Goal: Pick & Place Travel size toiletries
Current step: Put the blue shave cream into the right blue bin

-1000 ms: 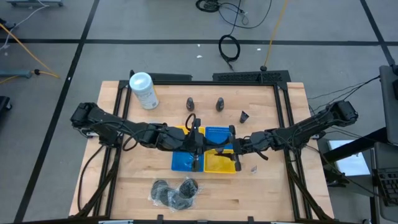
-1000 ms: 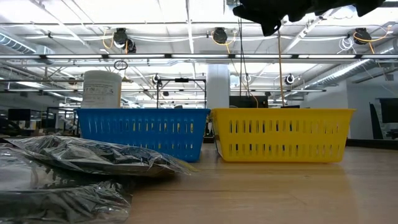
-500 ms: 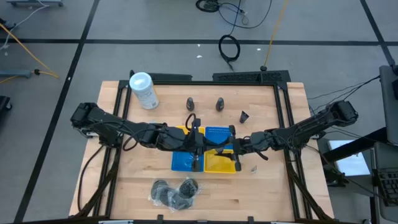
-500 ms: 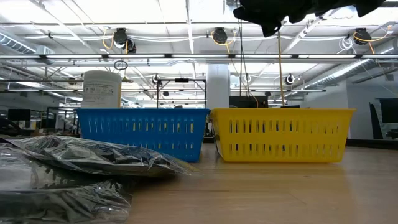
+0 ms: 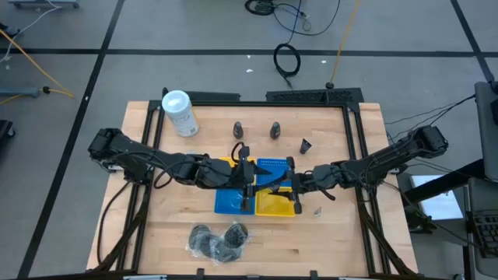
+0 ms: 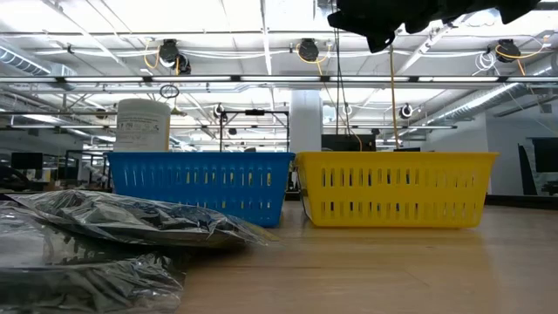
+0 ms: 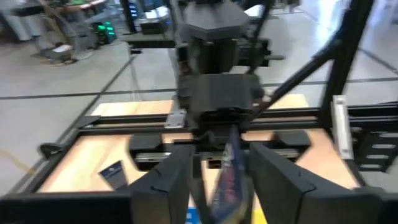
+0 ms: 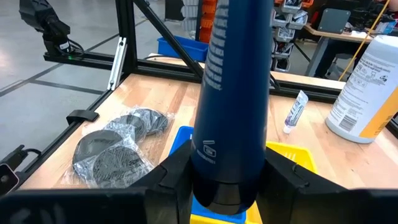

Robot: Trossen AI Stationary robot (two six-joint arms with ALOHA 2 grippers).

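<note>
My right gripper (image 5: 289, 183) is shut on a dark blue tube (image 8: 233, 81), a travel size toiletry, over the blue basket (image 6: 200, 183) and yellow basket (image 6: 397, 187). The tube points at my left gripper (image 5: 247, 187). That gripper is open, its fingers standing on either side of the tube's thin free end (image 7: 229, 174). Two dark cone bottles (image 5: 238, 128) (image 5: 275, 130) stand at the far side, and a third (image 5: 306, 145) dark tube stands on its cap. Wrapped dark discs (image 5: 218, 241) lie by the near edge. A small pale tube (image 8: 295, 112) lies on the wood. My right gripper pinches the tube's round end (image 8: 221, 196) between its two fingers. The fingers come in level from the table's right and the tube runs straight on from them. The tube is lifted clear, roughly level above the baskets.
A big white canister (image 5: 180, 113) stands at the far left corner. A small pale item (image 5: 317, 210) lies right of the yellow basket. Bare wood shows at the near right and left of the baskets. A black frame (image 5: 354, 105) edges the table.
My left gripper has opened and let go of the tube's thin end, which stays between its fingers. Both arms and the tube have kept their places.
</note>
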